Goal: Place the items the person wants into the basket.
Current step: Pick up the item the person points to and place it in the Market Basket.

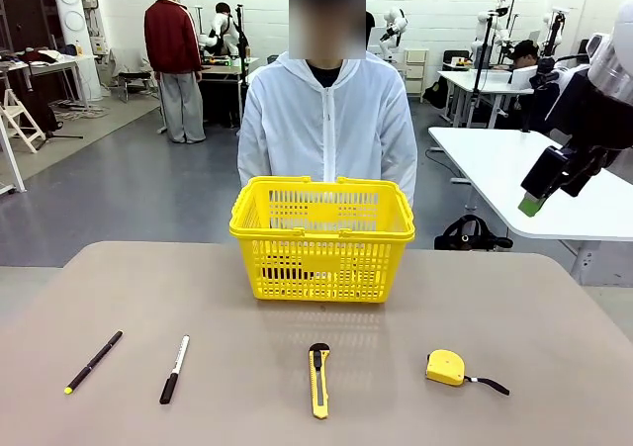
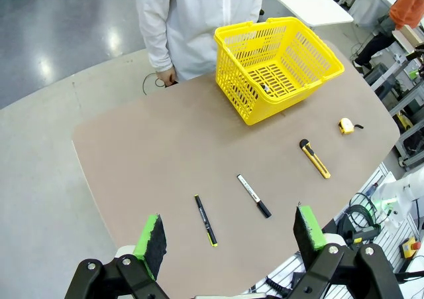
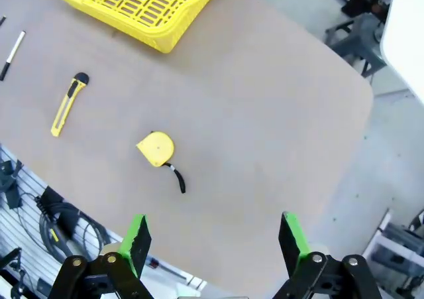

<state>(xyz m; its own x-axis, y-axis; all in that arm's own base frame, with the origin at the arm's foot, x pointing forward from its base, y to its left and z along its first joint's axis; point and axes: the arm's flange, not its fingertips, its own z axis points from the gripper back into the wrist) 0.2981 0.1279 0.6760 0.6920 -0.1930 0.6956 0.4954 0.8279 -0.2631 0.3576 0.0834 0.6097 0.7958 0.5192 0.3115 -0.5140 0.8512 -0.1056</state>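
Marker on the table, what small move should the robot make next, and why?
Probably lower the left tool toward the marker: that tool hangs open and empty high above the table, and the marker lies flat on the robot's left half, outside the basket.

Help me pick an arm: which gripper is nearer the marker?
Left, probably. The left gripper hangs high above the table at its near edge, the marker just ahead of it. The right gripper hangs high off the opposite side, by the tape measure, marker far off.
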